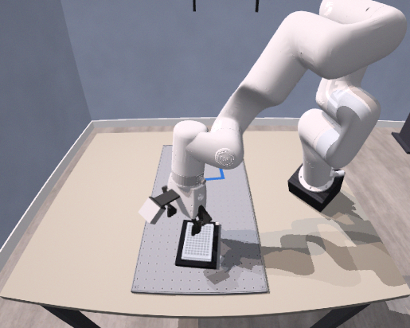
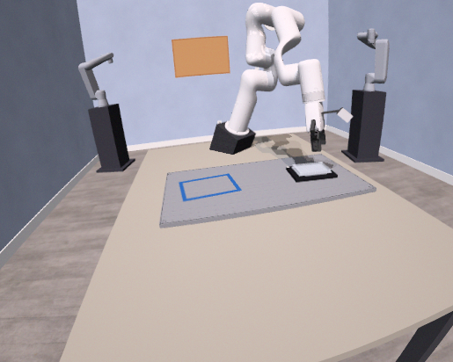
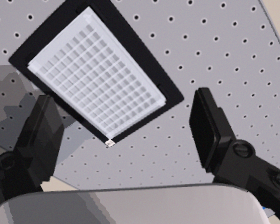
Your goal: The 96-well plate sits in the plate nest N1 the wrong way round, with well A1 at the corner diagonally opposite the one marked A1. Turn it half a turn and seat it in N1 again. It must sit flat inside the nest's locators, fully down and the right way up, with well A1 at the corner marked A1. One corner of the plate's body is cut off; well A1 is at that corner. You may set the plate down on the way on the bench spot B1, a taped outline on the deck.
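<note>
Plate [image 1: 197,242] sits untouched in nest N1 [image 1: 179,258], on the grey deck [image 1: 240,272] toward the counter's front edge; the lift, half turn and reseating all remain, as far as can be judged. Gripper [image 3: 125,128] hangs above the plate, fingers spread wide, pinching nothing. Taped spot B1 [image 2: 208,187] lies bare, well apart

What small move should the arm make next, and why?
Probably line up and descend. The gripper is open and empty above the 96-well plate, which lies flat in nest N1. In the wrist view the plate sits skewed and off toward one finger, so the wrist should likely rotate and centre before lowering to straddle it.
</note>
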Available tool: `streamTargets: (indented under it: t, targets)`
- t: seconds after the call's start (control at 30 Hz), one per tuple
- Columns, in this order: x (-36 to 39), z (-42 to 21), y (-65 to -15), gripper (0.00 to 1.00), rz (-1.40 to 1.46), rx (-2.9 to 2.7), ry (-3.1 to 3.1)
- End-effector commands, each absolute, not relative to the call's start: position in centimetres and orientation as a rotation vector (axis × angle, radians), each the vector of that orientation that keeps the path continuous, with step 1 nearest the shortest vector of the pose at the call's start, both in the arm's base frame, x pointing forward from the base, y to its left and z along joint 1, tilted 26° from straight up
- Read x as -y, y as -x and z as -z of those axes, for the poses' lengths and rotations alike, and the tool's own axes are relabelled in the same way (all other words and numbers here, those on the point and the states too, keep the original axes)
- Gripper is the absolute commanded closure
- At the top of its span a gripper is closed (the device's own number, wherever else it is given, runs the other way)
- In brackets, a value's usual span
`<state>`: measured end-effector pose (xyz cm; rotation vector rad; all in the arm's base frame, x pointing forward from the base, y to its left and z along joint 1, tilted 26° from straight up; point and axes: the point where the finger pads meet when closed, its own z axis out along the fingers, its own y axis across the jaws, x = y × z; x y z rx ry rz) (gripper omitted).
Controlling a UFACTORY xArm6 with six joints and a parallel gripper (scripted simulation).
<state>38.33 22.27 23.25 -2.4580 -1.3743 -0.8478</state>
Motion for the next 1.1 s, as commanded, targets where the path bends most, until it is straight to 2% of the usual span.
streamTargets:
  t: [0.0,0.47,1.07]
  targets:
    - [-22.4,-23.0,-37.8,0.00,0.841,1.495,2.421]
    - [-22.1,-21.1,-35.3,0.00,0.742,2.121,2.155]
    - [-22.1,-20.9,-35.3,0.00,0.715,2.234,2.086]
